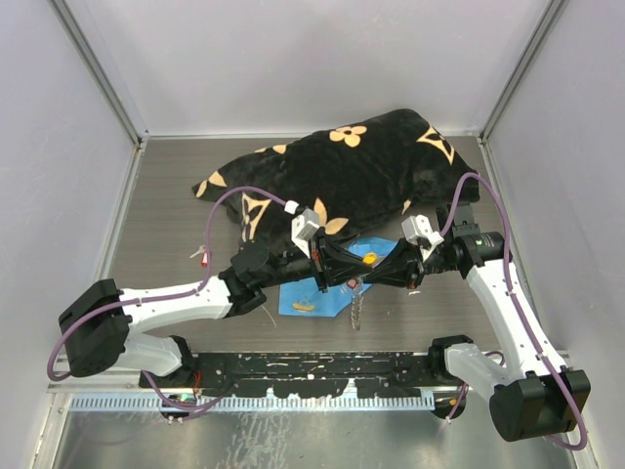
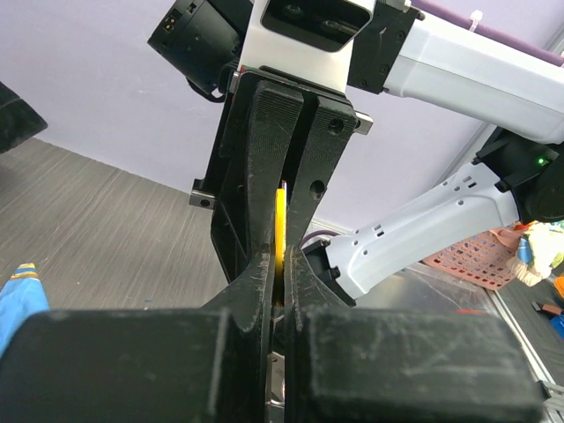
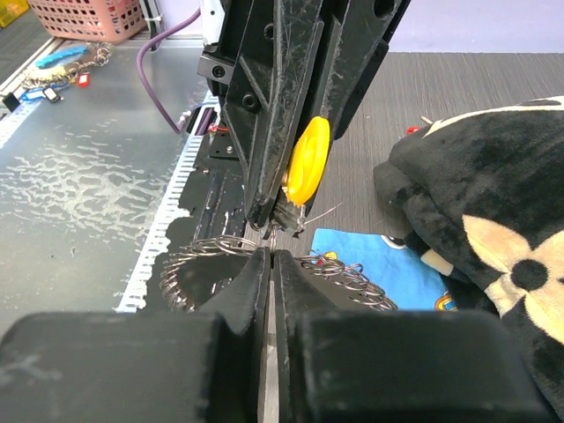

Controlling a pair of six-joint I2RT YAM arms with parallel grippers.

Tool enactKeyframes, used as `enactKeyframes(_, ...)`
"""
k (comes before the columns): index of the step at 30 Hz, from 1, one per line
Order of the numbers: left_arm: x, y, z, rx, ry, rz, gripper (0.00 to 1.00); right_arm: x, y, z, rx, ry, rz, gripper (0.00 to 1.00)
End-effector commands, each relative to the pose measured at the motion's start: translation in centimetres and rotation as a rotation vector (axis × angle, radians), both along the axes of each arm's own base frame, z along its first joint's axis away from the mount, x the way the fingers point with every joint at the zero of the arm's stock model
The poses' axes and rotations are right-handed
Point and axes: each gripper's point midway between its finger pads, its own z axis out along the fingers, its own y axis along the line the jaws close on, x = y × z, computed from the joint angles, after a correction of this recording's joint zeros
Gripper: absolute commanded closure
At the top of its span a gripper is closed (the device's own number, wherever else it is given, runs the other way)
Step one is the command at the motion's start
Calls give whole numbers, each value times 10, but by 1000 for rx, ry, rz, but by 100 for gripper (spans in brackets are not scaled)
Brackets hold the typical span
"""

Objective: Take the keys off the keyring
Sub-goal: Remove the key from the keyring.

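Reaching in high from the left, forearm stretched flat over the counter (image 1: 166,205), left gripper (image 2: 277,269) clamped on the yellow-headed key (image 3: 308,160). Meeting it tip to tip above the blue cloth (image 1: 293,296), right gripper (image 3: 271,264) pinched onto the keyring (image 3: 348,271), elbow bent near the right wall (image 1: 586,147). Hemmed in behind by the black plush blanket (image 1: 361,176); bare counter at far left.

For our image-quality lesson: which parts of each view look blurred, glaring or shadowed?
Top external: evenly lit, sharp, shadows faint. Left wrist: its own fingers blur darkly in front. Right wrist: yellow key head crisp, patchy glare on the metal bench.
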Motion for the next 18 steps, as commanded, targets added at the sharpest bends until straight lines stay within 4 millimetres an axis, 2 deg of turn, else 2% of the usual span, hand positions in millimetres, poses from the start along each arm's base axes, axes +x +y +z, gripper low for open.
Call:
enactKeyframes(1, -3, 6, 52, -154, -76, -1, 100, -6, 2, 24, 81, -33, 37, 96)
enactKeyframes(4, -2, 6, 50, -152, -72, 4, 100, -6, 2, 25, 77, -32, 35, 99)
enactKeyframes(18, 5, 21, 33, -161, -63, 85, 100, 3, 0, 13, -7, 9, -9, 99)
